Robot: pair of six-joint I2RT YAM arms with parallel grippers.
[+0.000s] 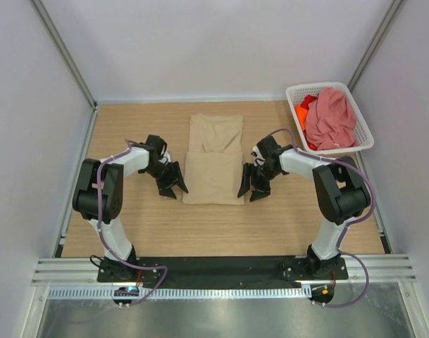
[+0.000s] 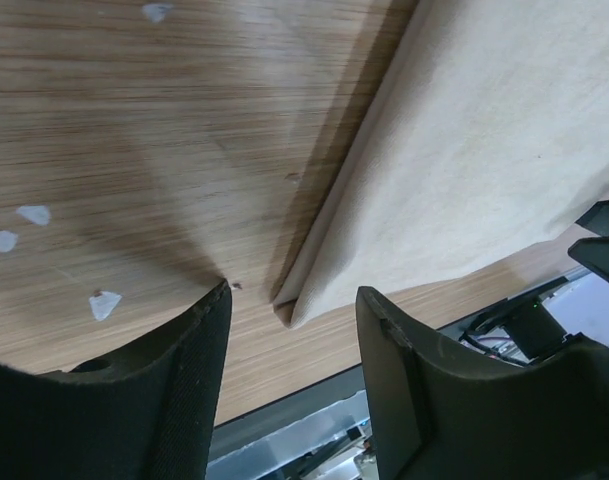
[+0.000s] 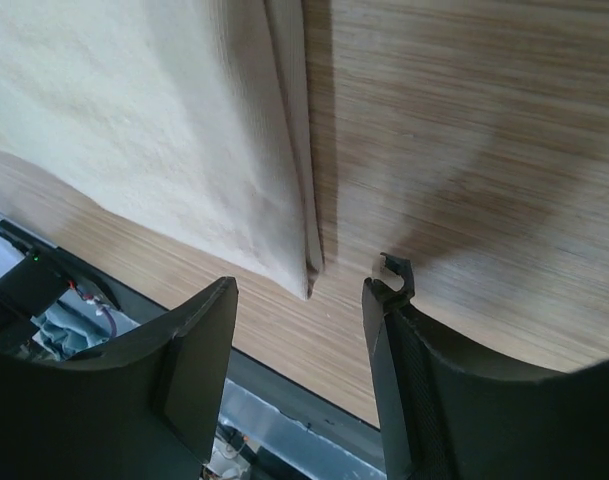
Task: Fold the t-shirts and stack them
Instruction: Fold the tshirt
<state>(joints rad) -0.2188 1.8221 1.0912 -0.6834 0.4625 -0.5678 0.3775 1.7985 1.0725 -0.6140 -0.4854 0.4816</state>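
Robot lab cell: white panel walls (image 1: 200, 42), aluminium frame rails (image 1: 383, 270), wooden benchtop (image 1: 200, 232).

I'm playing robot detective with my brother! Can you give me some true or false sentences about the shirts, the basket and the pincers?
1. The beige shirt lies folded on the table. True.
2. The pink shirt lies on the table too. False: it is in the white basket.
3. The left pincer and the right pincer are both open, holding nothing. True.
4. The basket stands in the far left corner. False: it is in the far right corner.
5. An orange shirt is in the basket. True.
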